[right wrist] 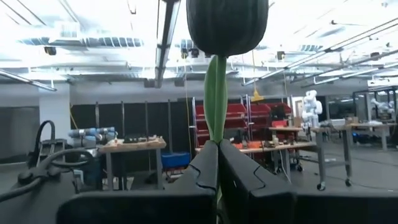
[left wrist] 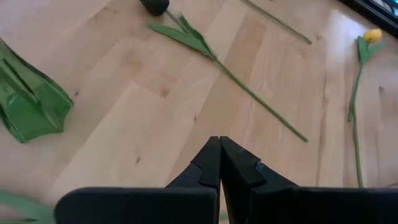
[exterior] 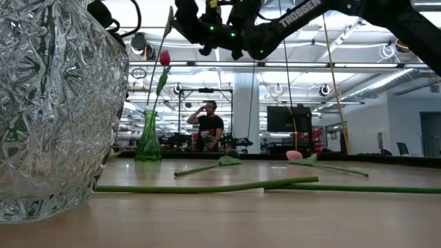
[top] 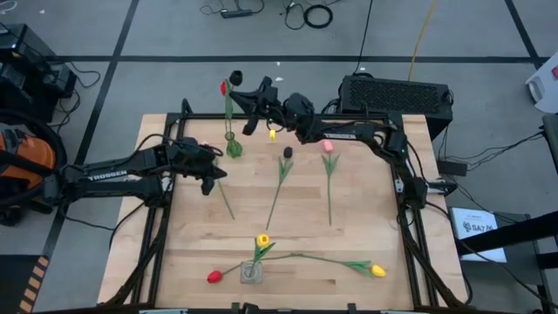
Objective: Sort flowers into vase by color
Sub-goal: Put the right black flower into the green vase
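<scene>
The surface [top: 366, 253] is pale wood w/ visible planks, smooth and matte. Two vases stand on it. The green vase [top: 234, 146] is slim glass w/ a flared, ribbed base, near the far-left part; it holds one red flower [top: 223, 88] on a long thin stem. The clear vase [top: 251, 272] sits at the near edge; it has a thick cut-crystal pattern, and a yellow flower [top: 262, 240] stands in it.

The other flowers are artificial tulips w/ thin green stems, flat pointed leaves and small egg-shaped heads. Lying flat: a dark flower [top: 288, 153] and a pink flower [top: 328, 146] in the middle, a second yellow one [top: 377, 271] at near right, a second red one [top: 214, 277] just beside the clear vase.

The right gripper [top: 251, 98] is raised above the far edge, near the green vase. Its jaws are clenched on the stem of a black flower [right wrist: 227, 25], held upright, head rounded and smooth. The left gripper [top: 211, 180] hovers over the left part of the surface, jaws pressed together, holding nothing.

The low view alone shows the crystal relief of the clear vase close up, and a person [exterior: 209, 124] far back in the room. Only the right wrist view shows the grip on the stem clearly. The left wrist view shows the ribbed foot of the green vase.
</scene>
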{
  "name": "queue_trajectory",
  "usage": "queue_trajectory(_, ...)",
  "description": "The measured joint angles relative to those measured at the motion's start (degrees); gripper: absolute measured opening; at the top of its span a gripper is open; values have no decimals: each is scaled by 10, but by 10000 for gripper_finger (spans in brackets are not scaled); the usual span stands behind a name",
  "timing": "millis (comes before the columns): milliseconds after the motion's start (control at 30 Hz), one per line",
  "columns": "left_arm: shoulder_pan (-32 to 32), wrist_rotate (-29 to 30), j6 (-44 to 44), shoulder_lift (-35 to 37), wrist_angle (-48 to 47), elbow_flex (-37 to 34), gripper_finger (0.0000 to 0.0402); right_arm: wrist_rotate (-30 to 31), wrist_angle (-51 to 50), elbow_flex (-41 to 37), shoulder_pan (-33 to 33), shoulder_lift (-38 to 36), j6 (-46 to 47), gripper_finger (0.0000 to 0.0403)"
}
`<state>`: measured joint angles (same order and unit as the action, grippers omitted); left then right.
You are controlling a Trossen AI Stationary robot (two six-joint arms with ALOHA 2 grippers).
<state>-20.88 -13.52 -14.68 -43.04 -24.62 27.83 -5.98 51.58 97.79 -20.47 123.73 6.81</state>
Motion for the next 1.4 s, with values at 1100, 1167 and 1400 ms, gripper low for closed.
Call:
queue_trajectory(1100,0,-17,0,5,-4,0,8,-3,-70,3,-8,69,-15,0)
queue_trajectory(1167,0,-17,0,5,-4,0,8,-3,-78,3,-8,69,-15,0)
queue_trajectory(1400,0,-16,0,5,-4,0,8,-2,-132,3,0,69,1,7)
